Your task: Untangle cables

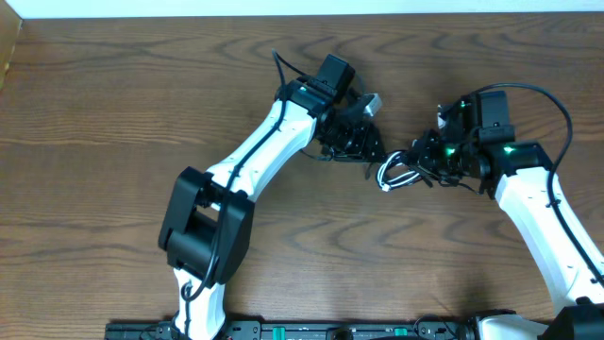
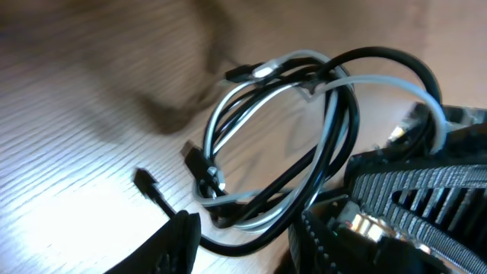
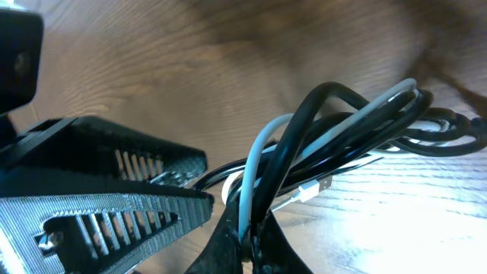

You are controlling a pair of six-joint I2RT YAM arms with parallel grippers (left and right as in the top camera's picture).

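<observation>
Wood-grain bench [image 1: 113, 113], seen from overhead, is below the cables [image 1: 396, 173], a small black-and-white bundle held up between the left gripper [image 1: 363, 140] and the right gripper [image 1: 429, 162]. In the left wrist view its jaws stand spread around the bundle's lower loops, seemingly without gripping. In the right wrist view the jaws are pressed together, pinching black and white strands.

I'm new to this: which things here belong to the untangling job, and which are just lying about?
Job:
- cables, one black, one white, looped together
- left gripper
- right gripper, shut on the cables

Just there:
- wooden table
- thick black wire fixed to the right arm
</observation>
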